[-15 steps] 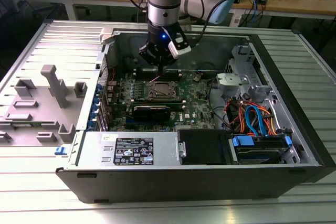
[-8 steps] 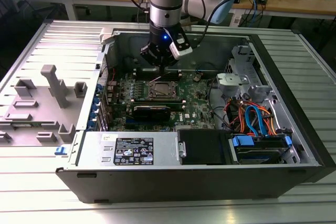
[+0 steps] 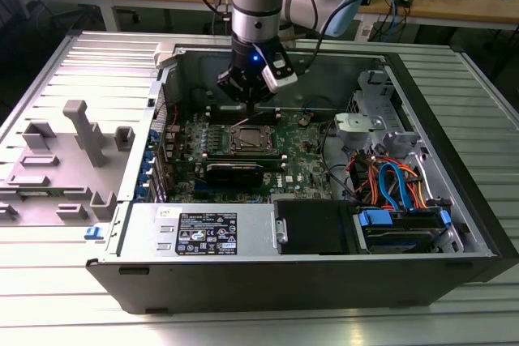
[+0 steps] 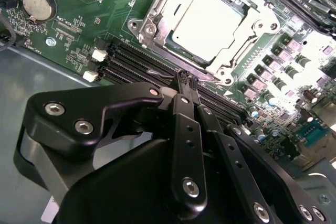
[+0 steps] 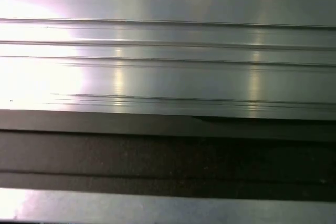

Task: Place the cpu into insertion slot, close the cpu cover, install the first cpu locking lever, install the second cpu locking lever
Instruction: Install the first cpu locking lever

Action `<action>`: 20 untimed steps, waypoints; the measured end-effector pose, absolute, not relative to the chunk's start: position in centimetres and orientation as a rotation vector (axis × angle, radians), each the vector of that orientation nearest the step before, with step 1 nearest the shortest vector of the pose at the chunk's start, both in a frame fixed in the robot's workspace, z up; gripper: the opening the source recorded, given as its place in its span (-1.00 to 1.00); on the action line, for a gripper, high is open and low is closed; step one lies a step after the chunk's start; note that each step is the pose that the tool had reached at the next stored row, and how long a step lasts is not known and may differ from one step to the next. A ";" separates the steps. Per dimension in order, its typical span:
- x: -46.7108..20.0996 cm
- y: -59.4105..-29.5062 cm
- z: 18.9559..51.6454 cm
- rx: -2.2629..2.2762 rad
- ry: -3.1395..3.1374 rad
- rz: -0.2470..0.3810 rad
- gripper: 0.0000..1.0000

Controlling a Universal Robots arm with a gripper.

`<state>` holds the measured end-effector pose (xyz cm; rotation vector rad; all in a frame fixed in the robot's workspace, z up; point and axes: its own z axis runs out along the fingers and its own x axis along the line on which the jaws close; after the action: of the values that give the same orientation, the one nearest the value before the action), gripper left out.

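Ribbed metal bench (image 3: 243, 326) carried the open computer case (image 3: 243, 281). My fingers (image 4: 182, 85) were pressed together, gripping nothing, over black memory slots (image 4: 131, 59). Beyond, the cpu (image 4: 210, 24) sat in the insertion slot (image 4: 142, 27), cpu cover (image 4: 178, 9) framing it.

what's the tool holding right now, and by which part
Nothing: the tool is shut empty, and the cpu lies in the insertion slot.

The cpu (image 4: 210, 22) sits in the insertion slot (image 4: 140, 26), framed by the cpu cover (image 4: 249, 27). The gripper (image 4: 188, 80), fingertips together, hovers just beside.
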<state>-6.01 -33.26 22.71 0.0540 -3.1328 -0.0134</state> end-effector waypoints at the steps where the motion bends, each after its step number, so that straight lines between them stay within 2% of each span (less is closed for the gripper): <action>1: -5.9 -33.2 22.6 0.054 -3.133 -0.013 -0.79; 20: -4.2 -33.1 21.7 0.054 -3.133 0.002 -0.79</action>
<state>-4.21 -33.06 21.69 0.0540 -3.1328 0.0021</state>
